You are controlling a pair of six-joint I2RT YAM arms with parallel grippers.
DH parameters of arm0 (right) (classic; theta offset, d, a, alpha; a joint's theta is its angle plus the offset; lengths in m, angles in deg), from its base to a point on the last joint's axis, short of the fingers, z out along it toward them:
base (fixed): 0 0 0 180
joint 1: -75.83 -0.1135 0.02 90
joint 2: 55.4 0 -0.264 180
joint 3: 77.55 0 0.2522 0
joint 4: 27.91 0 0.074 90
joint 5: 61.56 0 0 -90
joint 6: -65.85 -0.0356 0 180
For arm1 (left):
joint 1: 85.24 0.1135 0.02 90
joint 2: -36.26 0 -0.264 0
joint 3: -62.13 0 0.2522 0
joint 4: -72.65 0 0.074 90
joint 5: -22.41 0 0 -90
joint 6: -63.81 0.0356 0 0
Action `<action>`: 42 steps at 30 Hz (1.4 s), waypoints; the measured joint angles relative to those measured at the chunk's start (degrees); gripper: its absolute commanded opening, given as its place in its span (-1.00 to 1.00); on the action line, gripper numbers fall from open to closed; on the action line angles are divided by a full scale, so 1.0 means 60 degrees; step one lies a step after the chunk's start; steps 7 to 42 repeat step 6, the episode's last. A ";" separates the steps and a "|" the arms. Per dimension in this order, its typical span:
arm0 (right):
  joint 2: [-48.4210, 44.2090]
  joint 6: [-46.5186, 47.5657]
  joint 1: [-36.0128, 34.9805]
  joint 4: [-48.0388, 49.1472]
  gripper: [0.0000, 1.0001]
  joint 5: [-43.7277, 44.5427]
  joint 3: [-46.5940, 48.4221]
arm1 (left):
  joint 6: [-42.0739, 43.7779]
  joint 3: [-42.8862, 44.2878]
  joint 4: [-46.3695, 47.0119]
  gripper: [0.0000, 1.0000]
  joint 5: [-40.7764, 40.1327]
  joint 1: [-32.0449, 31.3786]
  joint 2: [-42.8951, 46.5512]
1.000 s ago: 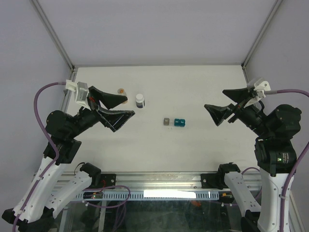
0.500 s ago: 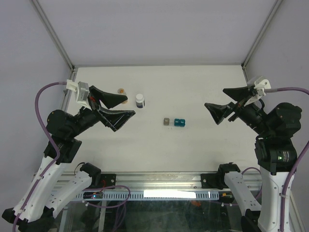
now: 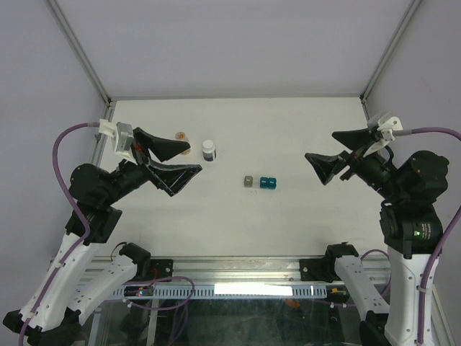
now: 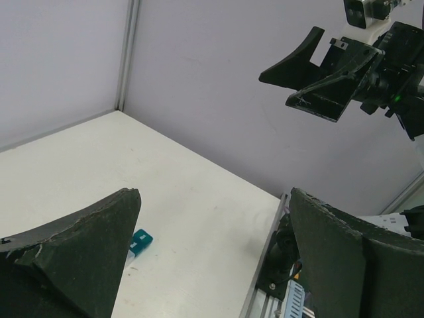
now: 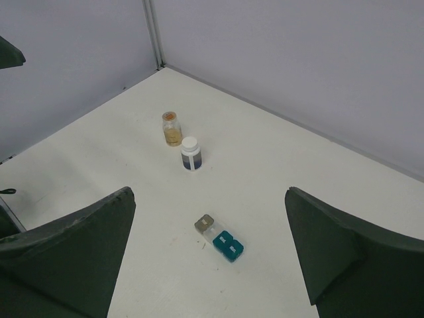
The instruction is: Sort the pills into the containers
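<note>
A teal-blue oblong box and a small grey cube-like box lie side by side at mid-table; both also show in the right wrist view, teal and grey. The left wrist view shows the teal box beside its left finger. A white-capped dark pill bottle and a small amber vial stand at the back left. My left gripper is open and empty, held above the table near the bottles. My right gripper is open and empty, raised at the right.
White tabletop inside grey walls with metal corner posts. An aluminium rail runs along the near edge with the arm bases. The right arm shows in the left wrist view.
</note>
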 measured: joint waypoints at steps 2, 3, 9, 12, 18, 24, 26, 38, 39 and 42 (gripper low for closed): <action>0.0033 0.0000 0.0022 -0.0022 0.98 -0.0004 0.0026 | 0.0036 0.0004 -0.0004 0.98 0.0000 0.0000 0.0004; 0.0058 0.0000 0.0040 -0.0026 0.98 -0.0004 0.0047 | 0.0051 0.0004 -0.0007 0.98 0.0000 0.0000 0.0004; 0.0109 0.0000 0.0058 -0.0036 0.98 -0.0018 0.0066 | 0.0084 0.0004 -0.0007 0.98 0.0000 0.0000 0.0004; 0.0109 0.0000 0.0058 -0.0036 0.98 -0.0018 0.0066 | 0.0084 0.0004 -0.0007 0.98 0.0000 0.0000 0.0004; 0.0109 0.0000 0.0058 -0.0036 0.98 -0.0018 0.0066 | 0.0084 0.0004 -0.0007 0.98 0.0000 0.0000 0.0004; 0.0109 0.0000 0.0058 -0.0036 0.98 -0.0018 0.0066 | 0.0084 0.0004 -0.0007 0.98 0.0000 0.0000 0.0004; 0.0109 0.0000 0.0058 -0.0036 0.98 -0.0018 0.0066 | 0.0084 0.0004 -0.0007 0.98 0.0000 0.0000 0.0004; 0.0109 0.0000 0.0058 -0.0036 0.98 -0.0018 0.0066 | 0.0084 0.0004 -0.0007 0.98 0.0000 0.0000 0.0004; 0.0109 0.0000 0.0058 -0.0036 0.98 -0.0018 0.0066 | 0.0084 0.0004 -0.0007 0.98 0.0000 0.0000 0.0004; 0.0109 0.0000 0.0058 -0.0036 0.98 -0.0018 0.0066 | 0.0084 0.0004 -0.0007 0.98 0.0000 0.0000 0.0004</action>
